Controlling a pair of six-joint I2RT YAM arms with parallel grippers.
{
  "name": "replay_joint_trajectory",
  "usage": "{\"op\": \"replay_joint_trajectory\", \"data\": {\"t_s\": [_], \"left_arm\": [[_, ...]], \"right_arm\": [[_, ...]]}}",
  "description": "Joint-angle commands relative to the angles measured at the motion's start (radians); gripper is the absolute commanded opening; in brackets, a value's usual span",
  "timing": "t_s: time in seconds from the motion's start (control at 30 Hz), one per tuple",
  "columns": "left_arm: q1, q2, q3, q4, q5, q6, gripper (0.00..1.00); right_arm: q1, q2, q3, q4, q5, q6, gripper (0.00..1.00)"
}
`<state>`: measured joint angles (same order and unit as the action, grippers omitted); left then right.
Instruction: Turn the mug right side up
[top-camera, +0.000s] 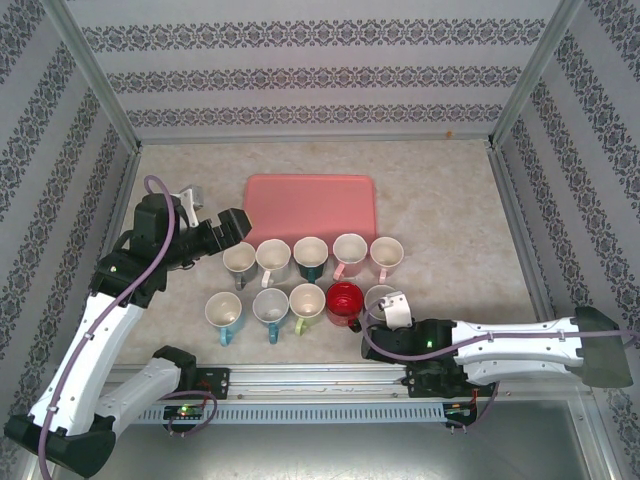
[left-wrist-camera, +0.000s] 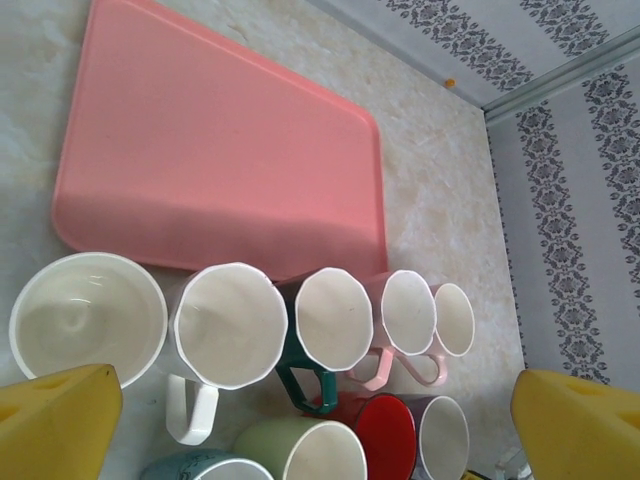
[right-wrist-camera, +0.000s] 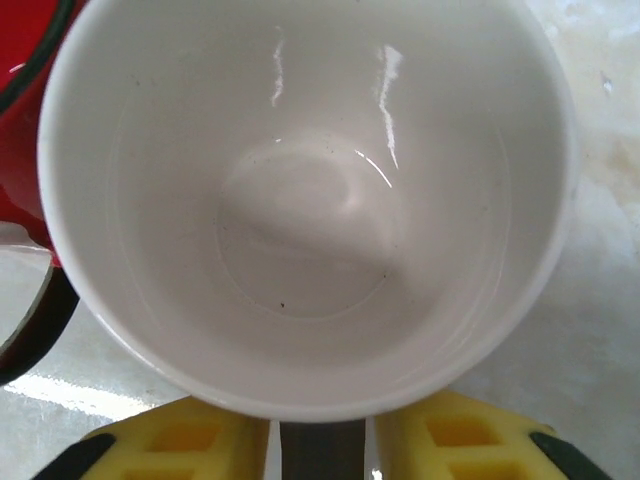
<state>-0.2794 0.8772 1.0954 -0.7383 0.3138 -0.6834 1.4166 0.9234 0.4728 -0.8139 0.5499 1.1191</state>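
The mug is white, with a glossy inside, a round rim and smooth walls that narrow to a flat bottom. It stands upright on the tabletop, mouth facing up, and it is empty. Seen from straight above in the right wrist view, the mug shows light streaks on its inner wall and a few tiny dark specks on its floor. It sits at the right end of the near row, just beside a red mug on its left.
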Motion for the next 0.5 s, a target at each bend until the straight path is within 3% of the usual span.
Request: {"op": "replay_joint_trajectory", "data": {"t_s": [0.0,0.23,0.33,0.47], "left_arm": [[0.011,-0.004,0.009,-0.030,-0.001,0.034,1.00],[0.011,-0.018,0.009,-0.069,-0.029,0.063,1.00],[0.011,-0.015,0.026,-0.085,-0.022,0.088,1.00],[0.010,-0.009,0.066,-0.126,-0.042,0.165,1.00]], "right_arm": [[0.007,0.005,0.013,0.004,0.038,0.012,0.37],[0.005,-0.015,0.060,-0.054,0.039,-0.002,0.54],[0.008,-0.050,0.114,-0.114,0.016,-0.030,0.71],[0.013,-0.146,0.183,-0.183,-0.001,-0.088,0.76]]}}
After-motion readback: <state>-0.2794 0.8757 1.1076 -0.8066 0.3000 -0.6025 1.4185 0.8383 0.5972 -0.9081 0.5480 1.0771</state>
